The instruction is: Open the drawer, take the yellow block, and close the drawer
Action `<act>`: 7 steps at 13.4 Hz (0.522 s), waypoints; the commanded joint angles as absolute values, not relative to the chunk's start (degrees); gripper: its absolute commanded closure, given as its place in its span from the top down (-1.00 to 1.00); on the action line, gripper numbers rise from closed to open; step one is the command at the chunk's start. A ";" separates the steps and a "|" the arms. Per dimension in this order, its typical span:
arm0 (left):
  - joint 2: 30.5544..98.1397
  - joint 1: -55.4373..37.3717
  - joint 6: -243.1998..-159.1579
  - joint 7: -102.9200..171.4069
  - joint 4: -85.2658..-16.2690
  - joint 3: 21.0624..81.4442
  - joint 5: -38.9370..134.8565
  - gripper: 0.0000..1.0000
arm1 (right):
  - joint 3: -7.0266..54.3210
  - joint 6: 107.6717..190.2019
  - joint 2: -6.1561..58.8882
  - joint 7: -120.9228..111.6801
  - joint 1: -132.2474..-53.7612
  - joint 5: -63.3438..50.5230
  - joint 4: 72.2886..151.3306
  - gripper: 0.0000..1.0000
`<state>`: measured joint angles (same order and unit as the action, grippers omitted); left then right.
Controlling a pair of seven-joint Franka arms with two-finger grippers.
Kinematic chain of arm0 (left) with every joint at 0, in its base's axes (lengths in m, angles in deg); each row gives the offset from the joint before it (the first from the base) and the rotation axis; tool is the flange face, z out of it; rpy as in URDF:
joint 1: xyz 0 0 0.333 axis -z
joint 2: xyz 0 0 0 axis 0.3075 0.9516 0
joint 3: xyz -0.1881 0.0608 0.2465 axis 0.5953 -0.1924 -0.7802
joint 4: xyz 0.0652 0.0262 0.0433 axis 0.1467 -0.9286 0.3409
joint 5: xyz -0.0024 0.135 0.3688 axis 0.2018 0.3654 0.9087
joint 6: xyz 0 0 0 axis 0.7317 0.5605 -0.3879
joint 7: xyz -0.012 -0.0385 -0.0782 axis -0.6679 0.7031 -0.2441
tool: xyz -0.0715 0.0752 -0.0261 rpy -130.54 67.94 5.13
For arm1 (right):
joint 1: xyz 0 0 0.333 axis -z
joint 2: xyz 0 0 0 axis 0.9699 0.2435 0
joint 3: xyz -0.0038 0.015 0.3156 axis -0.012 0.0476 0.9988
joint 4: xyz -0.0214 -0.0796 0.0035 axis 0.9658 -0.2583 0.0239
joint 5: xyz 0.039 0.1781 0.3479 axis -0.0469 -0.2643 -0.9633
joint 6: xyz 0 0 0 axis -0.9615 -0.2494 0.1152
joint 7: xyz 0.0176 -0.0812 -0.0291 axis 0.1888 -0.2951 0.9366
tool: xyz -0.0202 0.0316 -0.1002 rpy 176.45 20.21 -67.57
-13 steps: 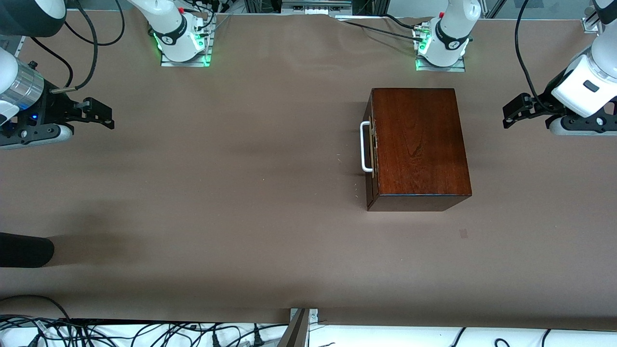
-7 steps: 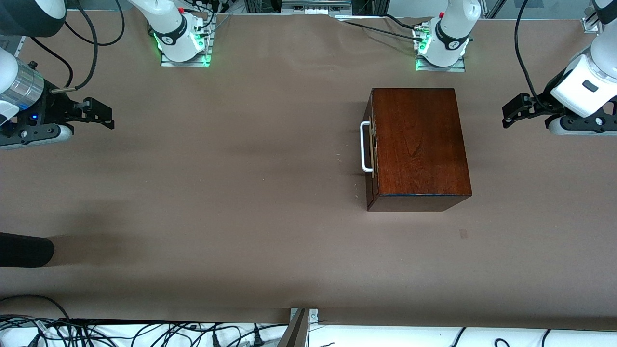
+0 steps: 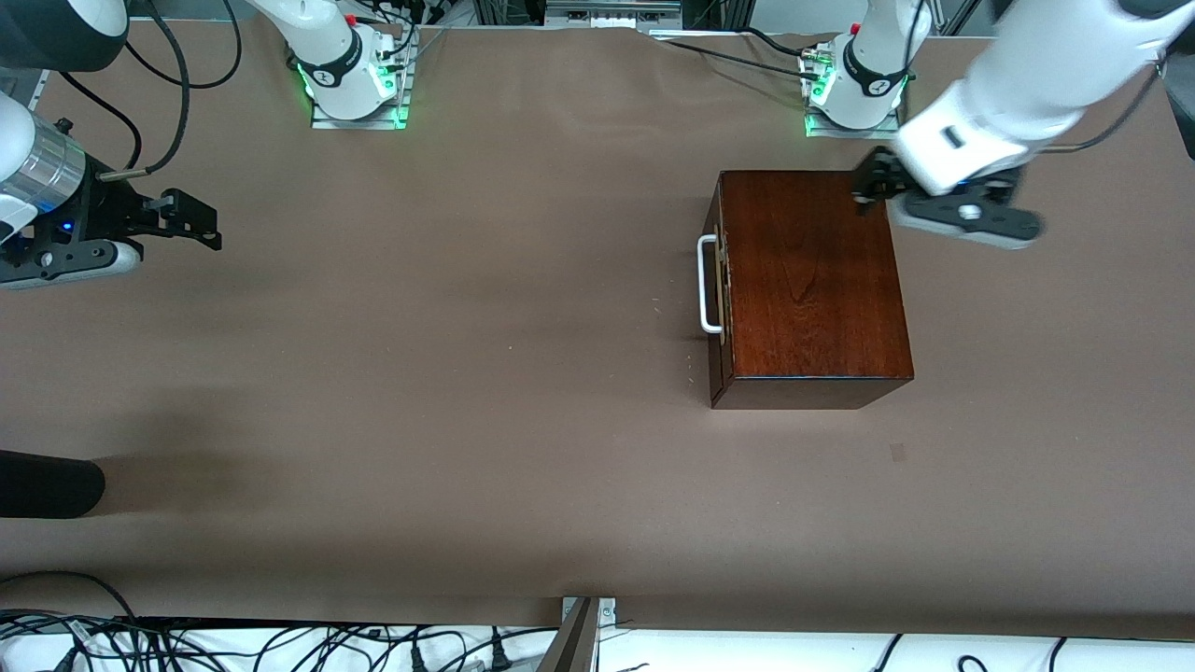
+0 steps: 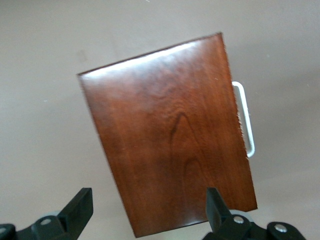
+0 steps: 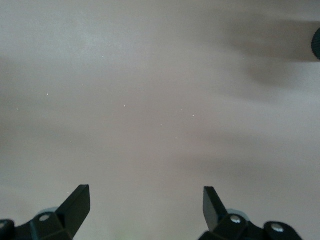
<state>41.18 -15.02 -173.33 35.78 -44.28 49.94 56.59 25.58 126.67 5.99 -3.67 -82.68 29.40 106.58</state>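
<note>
The mahogany box (image 3: 812,280) stands toward the left arm's end of the table. Its drawer is shut; the white bar handle (image 3: 706,284) faces the right arm's end. The box also shows in the left wrist view (image 4: 170,135), with the handle (image 4: 244,119). My left gripper (image 3: 870,191) is open and empty, in the air over the box's corner nearest the left arm's base. My right gripper (image 3: 198,224) is open and empty, waiting over the table at the right arm's end. The yellow block is hidden.
Bare brown table (image 3: 467,373) lies between the box and the right gripper. A dark object (image 3: 47,483) pokes in at the table's edge toward the right arm's end. Cables (image 3: 280,644) lie along the edge nearest the front camera.
My left arm has swung in from the table's end to over the box's corner. The right arm and the box have not moved.
</note>
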 commanded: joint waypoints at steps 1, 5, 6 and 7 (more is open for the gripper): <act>47.58 -15.27 -173.40 37.44 -41.76 50.42 48.82 1.00 | 26.20 125.78 6.15 -4.12 -82.15 30.17 105.34 1.00; 59.45 -14.31 -171.13 49.55 -31.85 51.82 48.07 1.00 | 26.20 125.78 6.15 -4.12 -82.15 30.17 105.34 1.00; 60.95 -12.91 -169.98 49.74 -29.74 51.91 48.51 1.00 | 26.20 125.78 6.24 -4.12 -82.15 30.17 105.34 1.00; 61.83 -12.55 -169.62 49.66 -28.76 51.74 48.69 1.00 | 26.20 125.78 6.15 -4.12 -82.15 30.17 105.34 1.00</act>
<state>58.02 -13.92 -173.30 47.90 -35.55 51.46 48.94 25.58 126.67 5.99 -3.67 -82.68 29.40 106.50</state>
